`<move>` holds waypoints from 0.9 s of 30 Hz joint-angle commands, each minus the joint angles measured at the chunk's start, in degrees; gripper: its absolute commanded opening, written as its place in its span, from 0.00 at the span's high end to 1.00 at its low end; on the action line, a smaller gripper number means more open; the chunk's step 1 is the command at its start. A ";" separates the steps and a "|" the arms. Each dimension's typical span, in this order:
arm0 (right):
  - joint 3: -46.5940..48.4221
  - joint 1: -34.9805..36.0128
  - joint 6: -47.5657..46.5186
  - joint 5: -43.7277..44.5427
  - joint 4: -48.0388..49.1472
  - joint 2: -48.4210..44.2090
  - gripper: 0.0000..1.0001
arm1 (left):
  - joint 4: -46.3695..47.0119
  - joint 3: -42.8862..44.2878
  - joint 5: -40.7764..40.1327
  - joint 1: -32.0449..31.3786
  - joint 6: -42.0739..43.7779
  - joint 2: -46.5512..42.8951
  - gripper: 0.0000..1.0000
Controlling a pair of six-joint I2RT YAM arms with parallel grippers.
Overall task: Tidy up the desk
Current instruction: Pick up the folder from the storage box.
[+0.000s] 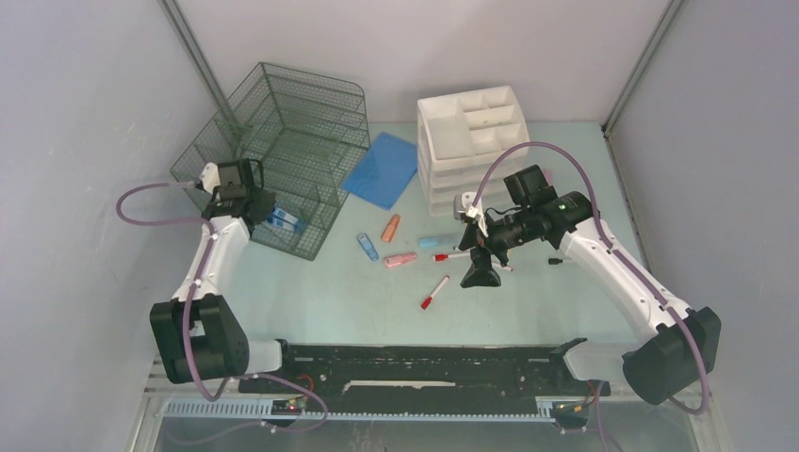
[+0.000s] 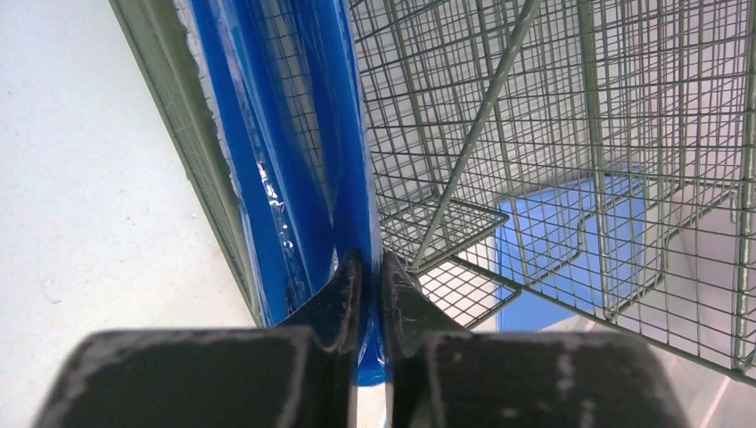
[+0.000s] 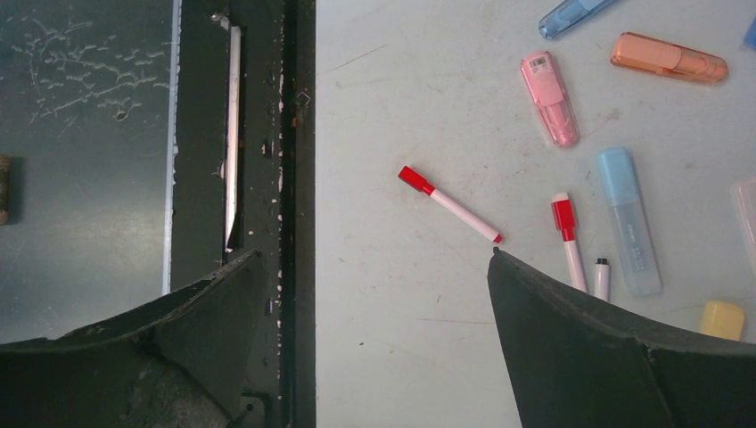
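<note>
The desk [image 1: 358, 301] is a pale mint-green tabletop. My left gripper [image 1: 273, 215] is at the front of the green wire rack [image 1: 283, 151], at the desk's back left. In the left wrist view its jaws [image 2: 365, 259] are shut on the edge of a glossy blue flat thing [image 2: 303, 160] that stands against the rack's mesh. My right gripper [image 1: 481, 273] hangs open over the desk's middle right, nothing between its fingers [image 3: 376, 254]. A red-capped marker [image 3: 448, 204] lies just beyond its right fingertip.
A blue pad [image 1: 382, 169] lies beside the rack. A white drawer organiser [image 1: 471, 141] stands at the back. Loose on the desk are an orange highlighter [image 1: 390, 227], a pink one [image 1: 400, 260], a blue one [image 1: 367, 247] and a second red marker [image 3: 567, 239]. The black front rail [image 3: 267, 134] runs along the near edge.
</note>
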 commanded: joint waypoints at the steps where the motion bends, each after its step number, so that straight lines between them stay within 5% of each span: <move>1: -0.11 0.22 -1.18 0.10 -0.50 -1.84 0.01 | 0.71 2.08 0.25 0.66 0.84 -2.63 0.95; 14: -0.11 0.94 -1.27 0.24 -0.64 -1.58 0.00 | -2.85 7.62 -0.25 -2.47 3.37 -17.45 1.00; 27: -0.13 1.38 -1.49 0.50 -0.72 -1.60 0.00 | -4.87 19.34 -2.34 -10.26 6.50 -16.04 1.00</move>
